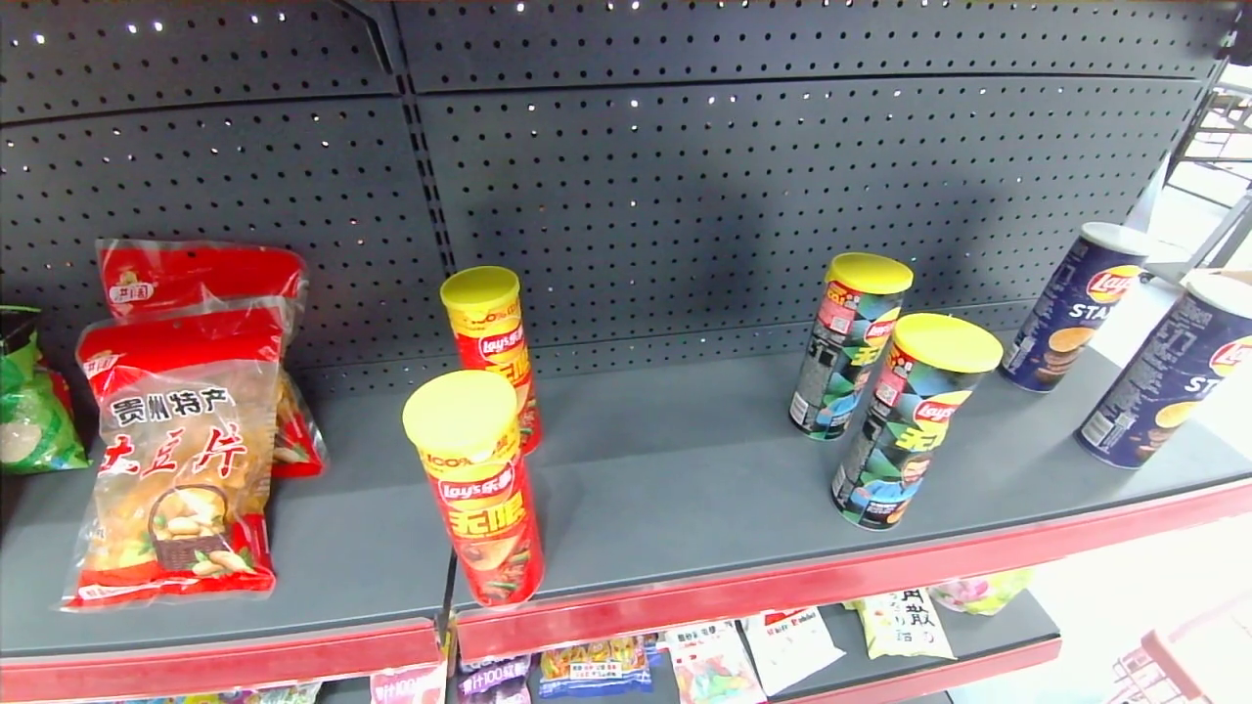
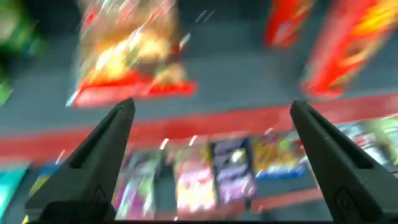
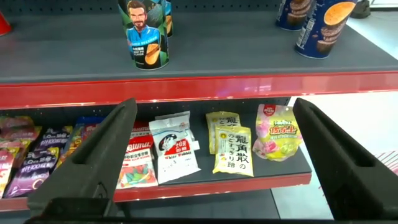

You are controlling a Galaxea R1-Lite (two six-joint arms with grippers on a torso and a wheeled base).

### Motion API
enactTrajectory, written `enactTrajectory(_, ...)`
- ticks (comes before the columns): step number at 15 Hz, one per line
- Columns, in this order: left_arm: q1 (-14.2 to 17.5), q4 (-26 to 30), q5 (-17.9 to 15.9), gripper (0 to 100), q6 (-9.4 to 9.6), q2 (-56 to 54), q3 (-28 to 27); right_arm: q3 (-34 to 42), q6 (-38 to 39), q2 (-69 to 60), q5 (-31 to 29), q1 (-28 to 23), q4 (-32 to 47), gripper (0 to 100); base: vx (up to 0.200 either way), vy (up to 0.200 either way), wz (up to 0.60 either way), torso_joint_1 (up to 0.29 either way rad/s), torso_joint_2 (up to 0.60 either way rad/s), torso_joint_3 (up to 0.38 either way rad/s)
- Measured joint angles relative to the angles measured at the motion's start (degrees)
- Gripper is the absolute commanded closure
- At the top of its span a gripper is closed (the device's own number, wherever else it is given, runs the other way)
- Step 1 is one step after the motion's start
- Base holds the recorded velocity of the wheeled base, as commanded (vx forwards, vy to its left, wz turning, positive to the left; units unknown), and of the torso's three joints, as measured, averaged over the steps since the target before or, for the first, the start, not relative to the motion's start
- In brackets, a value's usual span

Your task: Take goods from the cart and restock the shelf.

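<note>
The grey shelf board point(image 1: 685, 479) with a red front edge carries two red cans with yellow lids point(image 1: 484, 489), two dark patterned cans with yellow lids point(image 1: 905, 430) and two dark blue cans point(image 1: 1154, 381). Red bags of snacks point(image 1: 176, 460) stand at its left end. My left gripper point(image 2: 212, 106) is open with nothing between its fingers, and sits in front of the red shelf edge point(image 2: 205, 124), below a snack bag point(image 2: 127, 56) and red cans point(image 2: 339, 46). My right gripper point(image 3: 216, 102) is also open and holds nothing, level with the lower shelf point(image 3: 205, 183), below a patterned can point(image 3: 144, 34).
A perforated dark back panel point(image 1: 685, 196) closes the shelf behind. The lower shelf holds several flat snack packets point(image 3: 233, 143). A green bag point(image 1: 29, 411) is at the far left. A pink-red frame point(image 1: 1164, 665) shows at the bottom right corner.
</note>
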Motion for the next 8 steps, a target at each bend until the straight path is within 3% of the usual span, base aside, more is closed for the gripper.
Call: enactTrajectory(8,-0.87,0.11,-0.24,0,0.23,-2.49,2.01,0.0,1.39,-0.02,-0.05,0.0,0.06,0,0.0,0.0,0.0,0.0,0.0,0.0)
